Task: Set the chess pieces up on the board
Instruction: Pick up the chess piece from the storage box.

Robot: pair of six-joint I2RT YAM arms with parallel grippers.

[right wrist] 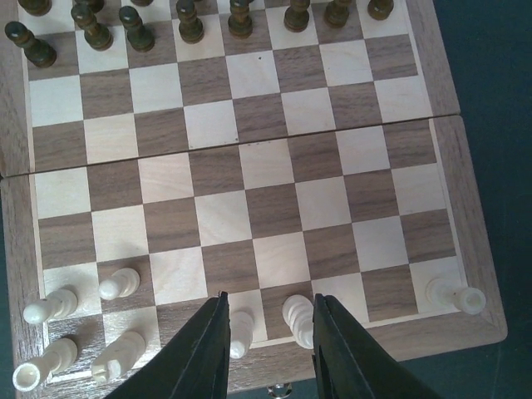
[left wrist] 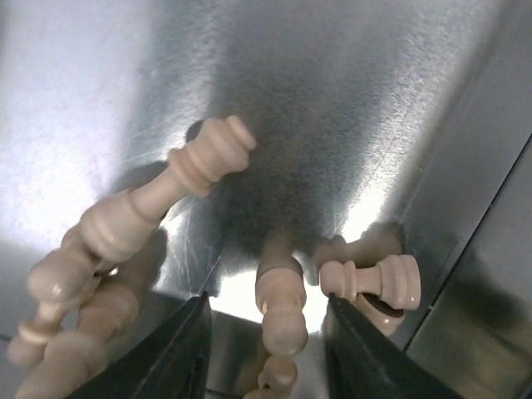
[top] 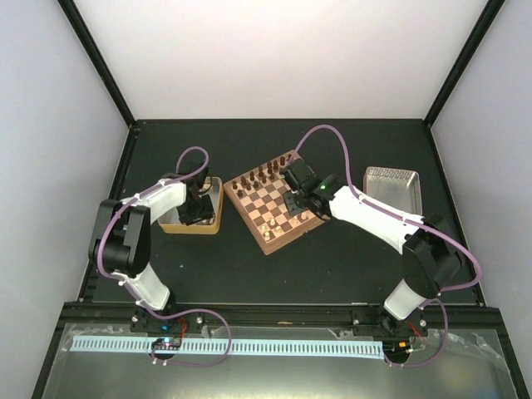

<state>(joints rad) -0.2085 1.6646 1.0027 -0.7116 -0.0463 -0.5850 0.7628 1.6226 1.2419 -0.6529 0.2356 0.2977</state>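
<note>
The setup is part way along. On the board (right wrist: pixel 478 233), which sits skewed in the middle of the counter (top: pixel 332 266), the dark pieces (right wrist: pixel 137 32) line the top of the right wrist frame. Only a few cream pieces (right wrist: pixel 116 284) stand or lean along the bottom edge, one of them at the lower right corner (right wrist: pixel 455 295).

The right tool (right wrist: pixel 270 303) hangs low over that bottom row. Its jaws are apart around two cream men (right wrist: pixel 298 320) and are not visibly clamped on either.

The left arm (top: pixel 158 199) bends down into the tray (top: pixel 214 223). The left tool (left wrist: pixel 268 316) is also apart, straddling a lying cream piece (left wrist: pixel 281 303), with gaps showing on both sides.

The next move is probably for the left tool to close on that piece, lift it clear and carry it over to the cream side.
</note>
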